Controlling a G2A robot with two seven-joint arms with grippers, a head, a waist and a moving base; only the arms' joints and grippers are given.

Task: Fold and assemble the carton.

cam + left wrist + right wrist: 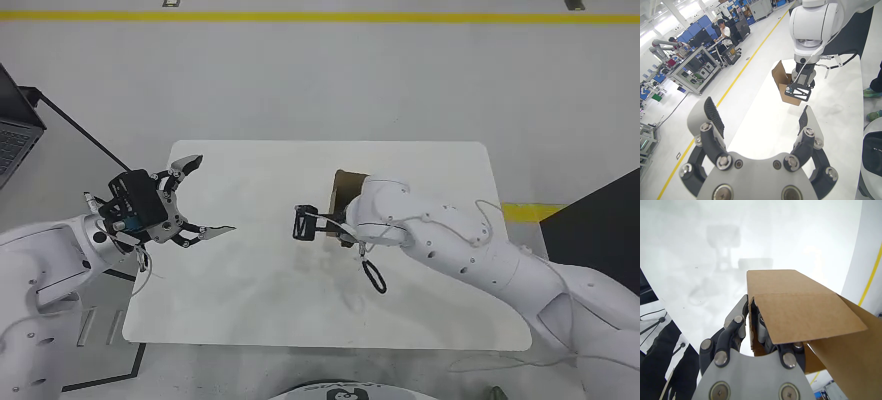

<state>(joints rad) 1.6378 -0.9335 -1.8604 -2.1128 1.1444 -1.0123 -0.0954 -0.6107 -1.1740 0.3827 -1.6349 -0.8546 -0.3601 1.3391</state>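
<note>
**White bench: carton pinched by right hand, left hand open and apart**

White bench (300,300) stands on a pale workshop floor, with a yellow line (300,16) running past its far edge.

Carton (348,185): brown corrugated board, near mid-bench toward the far edge, and mostly under the right forearm when seen from above. Cannot tell whether its base rests on the bench or hangs just above it.

Right hand (303,222): clamped on one side wall of the carton, one finger outside the wall and the other inside the cavity. The board edge at the pinch looks ragged. Seen from this wrist, one flap (806,317) lies folded over the opening. From across the bench, an upright flap (779,69) stands on the carton's far side.

Left hand (212,195): jaws spread wide, holding nothing, over the bench's left edge and well apart from the carton.

Key relation: the carton lies straight ahead of the left hand, across the bench toward the robot's right. The right hand is the nearer one, being in contact. Long axis of the carton not settled, as too much of it is covered.

Contents: the visible part of the cavity holds only the right hand's inner finger. The folded flap hides the rest.

Judgement: assembly is partway. The next move probably needs the left hand to cross over and press flaps while the right steadies. Risk is the pinched wall buckling or tearing.
</note>
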